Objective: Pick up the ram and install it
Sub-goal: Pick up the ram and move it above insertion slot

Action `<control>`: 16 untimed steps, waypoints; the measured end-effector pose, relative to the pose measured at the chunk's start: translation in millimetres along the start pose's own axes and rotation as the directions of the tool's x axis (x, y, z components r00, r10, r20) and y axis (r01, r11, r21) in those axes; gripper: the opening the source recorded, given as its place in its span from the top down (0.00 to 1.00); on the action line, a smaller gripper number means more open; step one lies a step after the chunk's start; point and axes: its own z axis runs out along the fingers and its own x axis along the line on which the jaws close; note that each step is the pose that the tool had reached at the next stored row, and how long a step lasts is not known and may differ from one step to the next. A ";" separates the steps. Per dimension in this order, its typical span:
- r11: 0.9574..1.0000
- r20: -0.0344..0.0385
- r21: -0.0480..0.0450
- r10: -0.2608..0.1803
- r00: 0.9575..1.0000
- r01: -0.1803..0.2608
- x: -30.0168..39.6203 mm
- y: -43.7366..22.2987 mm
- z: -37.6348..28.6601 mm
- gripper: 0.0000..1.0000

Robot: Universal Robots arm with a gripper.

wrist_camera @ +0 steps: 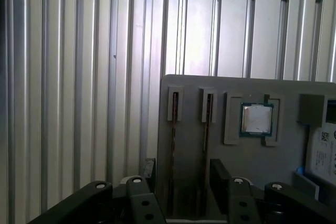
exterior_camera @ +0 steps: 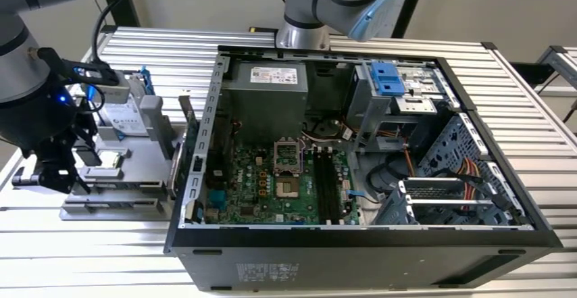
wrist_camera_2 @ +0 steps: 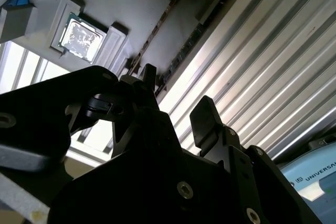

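Hovering at the exterior view's left, the gripper (wrist_camera: 184,167) hung wide open and empty over the gray fixture (wrist_camera: 252,166), seemingly nearest the upright ram (wrist_camera: 174,129).

Two ram sticks (wrist_camera: 174,145) stand edge-up in fixture (wrist_camera: 252,166) slots, narrow gap between – tight for gripper (wrist_camera: 184,166) finger. Open ribbed table (wrist_camera: 79,103) beside fixture gives passage. Upright hard drive (exterior_camera: 121,112), case wall (exterior_camera: 200,142) crowd fixture. Case open on top – motherboard slots (exterior_camera: 326,183) hemmed by drive cage (exterior_camera: 433,200), cables (exterior_camera: 329,130).

Black end effector (wrist_camera: 184,176), ribbed silver table (wrist_camera: 79,77)
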 end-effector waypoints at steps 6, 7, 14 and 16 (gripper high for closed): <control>1.000 0.000 0.000 0.000 1.000 0.000 0.0 0.0 1.7 0.00; 1.000 0.000 0.000 0.000 1.000 0.000 0.0 0.0 1.9 0.00; 1.000 0.000 0.000 0.000 1.000 0.000 0.0 0.0 3.2 0.00; 1.000 0.000 0.000 0.000 1.000 0.000 0.0 0.0 3.4 0.00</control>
